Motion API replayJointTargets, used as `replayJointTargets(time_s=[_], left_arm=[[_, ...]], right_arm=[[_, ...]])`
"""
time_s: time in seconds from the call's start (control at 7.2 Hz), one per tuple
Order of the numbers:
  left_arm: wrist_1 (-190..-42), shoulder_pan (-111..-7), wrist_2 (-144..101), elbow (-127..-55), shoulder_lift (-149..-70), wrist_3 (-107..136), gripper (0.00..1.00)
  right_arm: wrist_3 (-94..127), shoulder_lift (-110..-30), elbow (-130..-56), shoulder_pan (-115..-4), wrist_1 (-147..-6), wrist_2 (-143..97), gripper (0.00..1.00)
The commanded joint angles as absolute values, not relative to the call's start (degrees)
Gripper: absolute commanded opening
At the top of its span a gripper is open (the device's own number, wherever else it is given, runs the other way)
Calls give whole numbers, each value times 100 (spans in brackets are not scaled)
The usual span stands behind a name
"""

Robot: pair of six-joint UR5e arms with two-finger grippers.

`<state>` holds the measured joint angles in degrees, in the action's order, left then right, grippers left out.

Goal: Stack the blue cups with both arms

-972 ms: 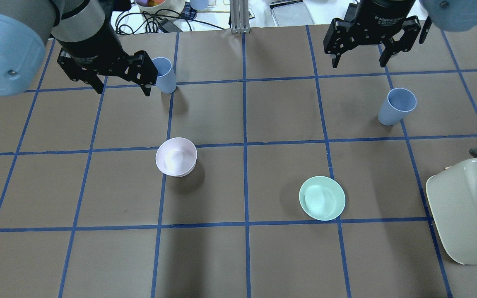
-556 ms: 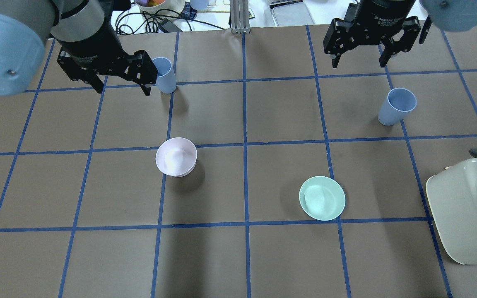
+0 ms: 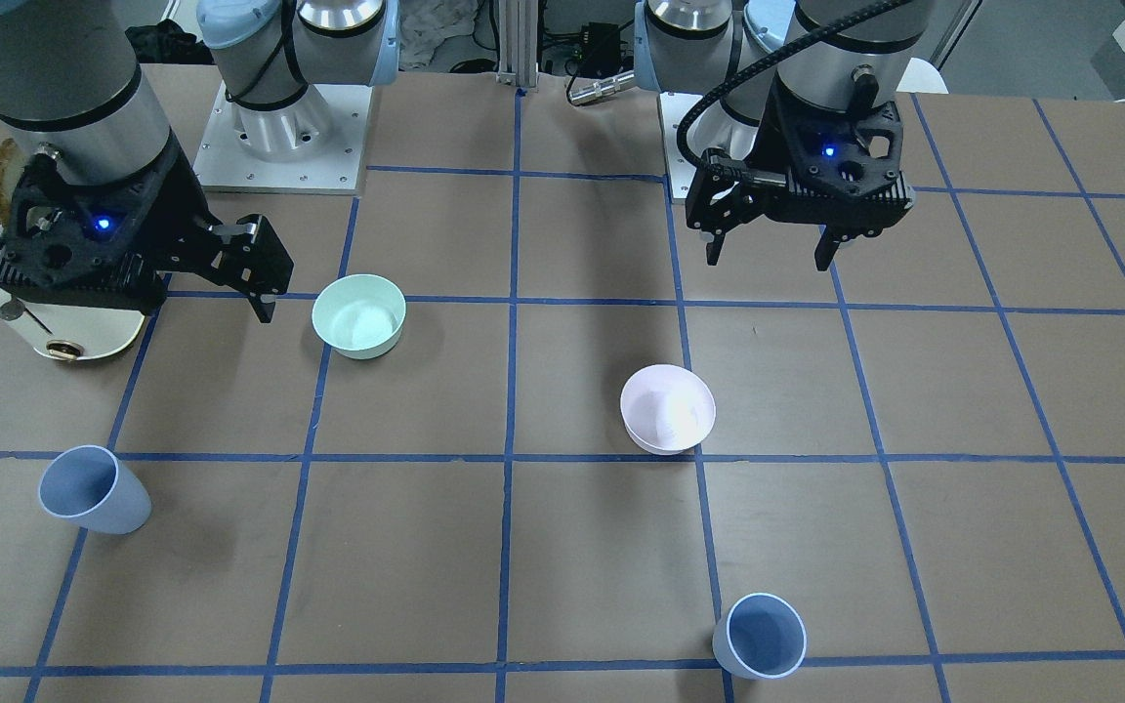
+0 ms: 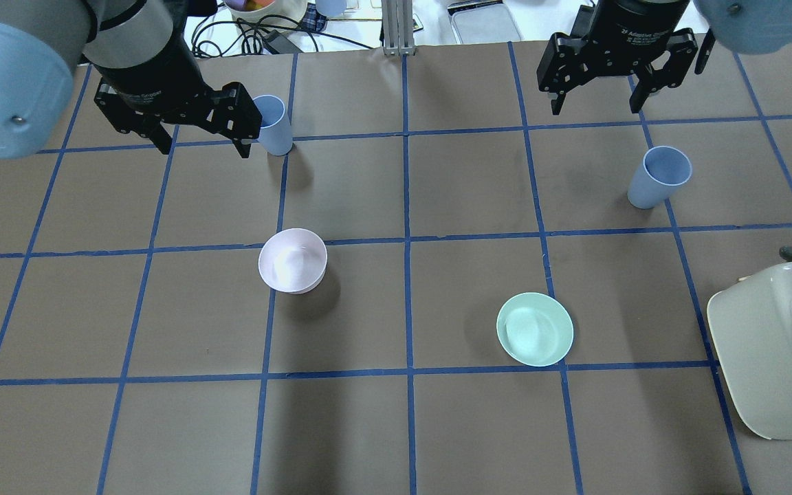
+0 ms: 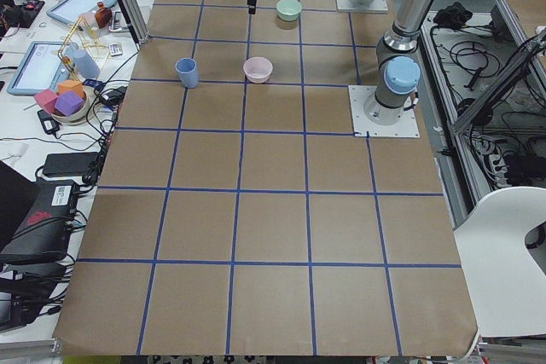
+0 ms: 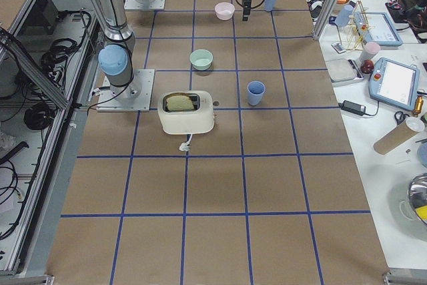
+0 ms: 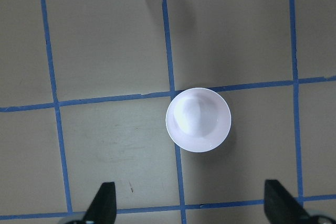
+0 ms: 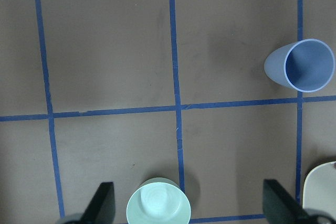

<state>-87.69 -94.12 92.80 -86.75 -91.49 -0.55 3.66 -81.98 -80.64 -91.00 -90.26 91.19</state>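
- The left gripper (image 4: 203,146) hangs above the table (image 4: 437,426) with its fingers spread wide and nothing between them.
- Its wrist camera looks straight down on the pink bowl (image 7: 198,119). The left-hand cup (image 4: 274,125) shows only at the top edge of that view, so the gripper is not yet over it.
- The right gripper (image 4: 595,106) is also spread wide and empty, raised over the robot's right side of the table.
- The right-hand cup (image 4: 658,177) stands upright, mouth up, off to one side of the right gripper and untouched.
- The left-hand cup also stands upright on the table, and the two cups are well apart, one on each arm's side.
- The green bowl (image 4: 535,328) and the toaster (image 4: 774,350) sit nearer the robot, clear of both cups.
- Judged from this, nothing of the stacking is done: no cup is gripped, lifted or nested.
- All the steps are left: reach a cup, close on it, carry it across and lower it into the other one.
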Motion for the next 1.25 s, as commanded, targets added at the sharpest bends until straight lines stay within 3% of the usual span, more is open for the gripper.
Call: replayJointTargets(time_s=[0.0, 0.14, 0.69, 0.97, 1.11], left_arm=[[-8728, -9352, 9168, -8552, -9481, 69, 100], [-8440, -9334, 8984, -8273, -9945, 105, 100], [-7798, -9334, 9062, -5963, -12782, -324, 100], [-7682, -9343, 9079, -5959, -13314, -413, 100], [-7612, -9343, 9079, -5898, -13446, -439, 88]], right_arm=[[352, -8191, -8068, -9097, -9018, 9132, 100], [343, -8183, -8068, -9071, -9026, 9132, 100], [-751, -7631, -8077, -8177, -9359, 9123, 100], [-1551, -6982, -8112, -7387, -9840, 9097, 100], [-1965, -6631, -8112, -7087, -9983, 9088, 100]])
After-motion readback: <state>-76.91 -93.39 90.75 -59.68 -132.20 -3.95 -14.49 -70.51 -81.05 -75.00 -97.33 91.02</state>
